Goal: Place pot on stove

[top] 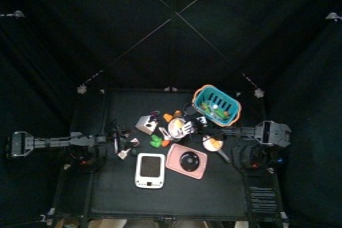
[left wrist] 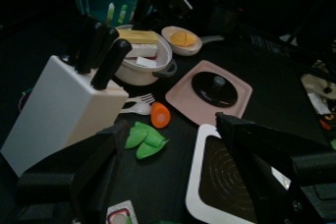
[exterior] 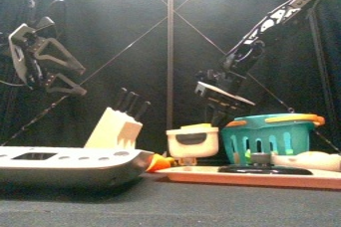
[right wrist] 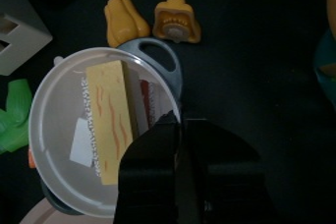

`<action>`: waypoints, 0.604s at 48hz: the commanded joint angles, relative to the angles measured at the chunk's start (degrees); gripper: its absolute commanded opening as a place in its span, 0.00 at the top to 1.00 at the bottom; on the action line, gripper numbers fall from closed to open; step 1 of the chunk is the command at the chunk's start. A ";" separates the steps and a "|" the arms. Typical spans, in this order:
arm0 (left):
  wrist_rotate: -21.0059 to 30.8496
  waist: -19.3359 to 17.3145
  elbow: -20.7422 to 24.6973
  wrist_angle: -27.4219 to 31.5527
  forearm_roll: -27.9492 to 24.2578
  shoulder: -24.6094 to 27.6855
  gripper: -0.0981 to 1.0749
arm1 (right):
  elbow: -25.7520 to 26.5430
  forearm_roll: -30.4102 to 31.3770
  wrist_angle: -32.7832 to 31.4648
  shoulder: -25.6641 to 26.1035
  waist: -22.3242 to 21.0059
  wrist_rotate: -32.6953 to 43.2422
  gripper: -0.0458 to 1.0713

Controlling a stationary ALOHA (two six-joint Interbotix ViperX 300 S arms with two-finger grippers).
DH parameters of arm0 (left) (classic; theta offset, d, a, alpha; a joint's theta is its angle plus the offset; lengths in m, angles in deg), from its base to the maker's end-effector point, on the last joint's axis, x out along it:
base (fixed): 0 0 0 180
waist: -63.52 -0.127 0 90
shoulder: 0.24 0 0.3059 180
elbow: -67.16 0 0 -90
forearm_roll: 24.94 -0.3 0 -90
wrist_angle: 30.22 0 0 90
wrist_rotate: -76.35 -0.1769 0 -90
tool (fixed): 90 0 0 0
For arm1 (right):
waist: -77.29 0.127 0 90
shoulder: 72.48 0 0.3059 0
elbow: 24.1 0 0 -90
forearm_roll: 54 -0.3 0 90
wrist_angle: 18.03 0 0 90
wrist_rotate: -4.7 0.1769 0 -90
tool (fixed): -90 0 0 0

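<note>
The pot (exterior: 194, 139) is cream and open, with grey handles and a yellow bar of toy food inside; it stands on the table between the knife block (exterior: 115, 129) and the teal basket (exterior: 273, 136). My right gripper (exterior: 220, 94) has the pot's rim between its fingers. From the right wrist the open pot fills much of the view, with the right gripper (right wrist: 184, 147) over its rim, jaws nearly shut on it. The stove (top: 150, 169), a white slab with a grey panel, lies at the table's front. My left gripper (exterior: 40, 57) is raised high at the left, open, near the knife block.
A pink square slab (top: 187, 160) with a dark round spot lies right of the stove. Two yellow toy foods (right wrist: 144, 17) lie beyond the pot. An orange piece (left wrist: 160, 116) and a green piece (left wrist: 148, 141) lie by the knife block (left wrist: 59, 105).
</note>
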 commanded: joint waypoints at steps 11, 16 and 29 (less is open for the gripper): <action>-0.18 -0.26 0.62 -0.26 0.09 0.09 0.03 | 2.99 0.09 0.88 2.55 2.90 0.35 0.64; -0.18 -0.44 0.18 -0.26 0.09 0.09 0.03 | 4.66 -0.97 1.67 2.37 5.27 0.26 0.64; -0.35 -1.32 -0.35 -0.26 -0.26 -0.09 0.03 | 9.23 -3.96 4.39 -0.70 12.92 0.18 0.64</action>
